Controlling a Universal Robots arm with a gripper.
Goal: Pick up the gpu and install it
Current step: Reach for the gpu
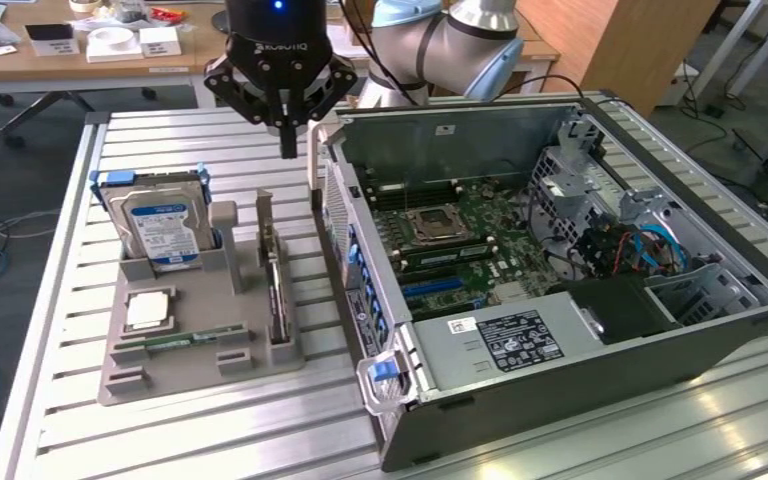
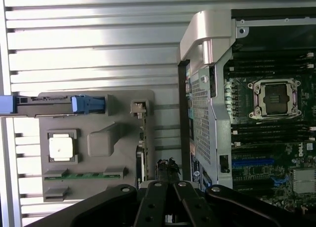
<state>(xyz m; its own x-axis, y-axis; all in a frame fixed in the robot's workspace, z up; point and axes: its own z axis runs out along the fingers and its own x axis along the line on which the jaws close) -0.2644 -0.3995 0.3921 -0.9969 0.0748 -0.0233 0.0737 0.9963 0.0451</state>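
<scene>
Exterior view | pincer point(image 1: 288, 140) closed, empty, above slatted metal table point(image 1: 157, 440) | gpu point(image 1: 275, 280) upright in grey tray point(image 1: 171, 378) | wooden desk point(image 1: 204, 52) behind

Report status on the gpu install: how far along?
Done: nothing visible. The thin dark gpu card with silvery bracket stands edge-on in the grey holder. In hand: nothing; the black gripper, shut, hovers near it. Left: pickup and seating in the open dark computer case.

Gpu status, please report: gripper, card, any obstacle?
Gripper shut, empty, hovering. Gpu upright in gray holder, untouched. No obstacle seen between them.
</scene>
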